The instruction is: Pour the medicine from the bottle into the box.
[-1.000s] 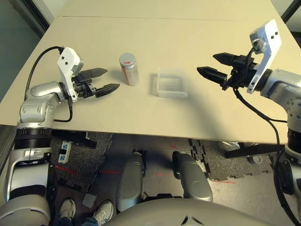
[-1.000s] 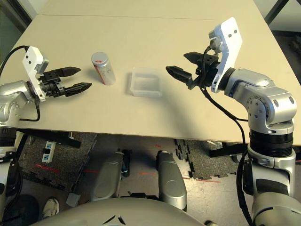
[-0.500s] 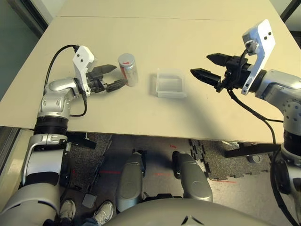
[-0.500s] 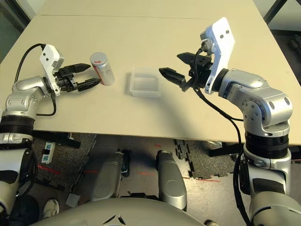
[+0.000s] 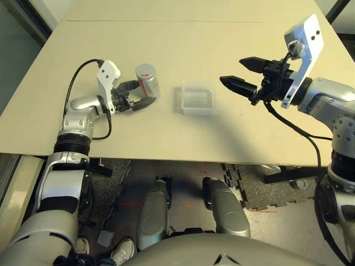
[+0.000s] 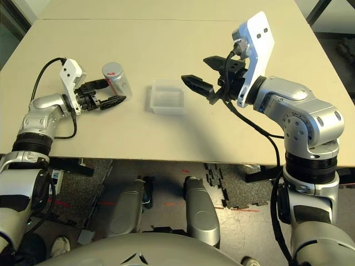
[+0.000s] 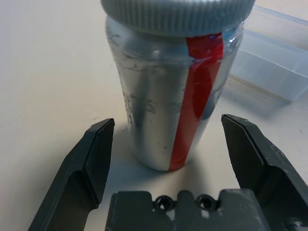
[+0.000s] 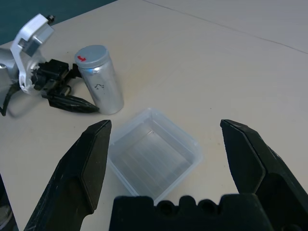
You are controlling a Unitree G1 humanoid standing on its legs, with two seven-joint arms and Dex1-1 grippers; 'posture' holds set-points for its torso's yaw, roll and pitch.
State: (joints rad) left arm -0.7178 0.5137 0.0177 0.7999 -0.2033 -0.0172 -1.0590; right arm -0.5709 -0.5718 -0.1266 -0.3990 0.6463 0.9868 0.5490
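The bottle [image 5: 147, 82] stands upright on the table, silver-grey with a red strip and its round grey cap on. My left gripper [image 5: 145, 92] is open, one finger on each side of the bottle's lower body [image 7: 163, 101], with a gap on both sides. The box [image 5: 197, 98], clear and shallow, lies just to the right of the bottle with nothing visible inside. My right gripper [image 5: 232, 70] hangs open above the table, right of the box [image 8: 153, 154] and pointing at it. The medicine is hidden.
The beige table [image 5: 194, 33] stretches far behind and to both sides of the two objects. Its front edge [image 5: 183, 155] runs close below them. The right arm's cable [image 5: 299, 130] droops over the table's right part.
My left gripper has moved right, from well left of the bottle to straddling it. My right gripper has drifted a little left toward the box. Bottle and box stay put.
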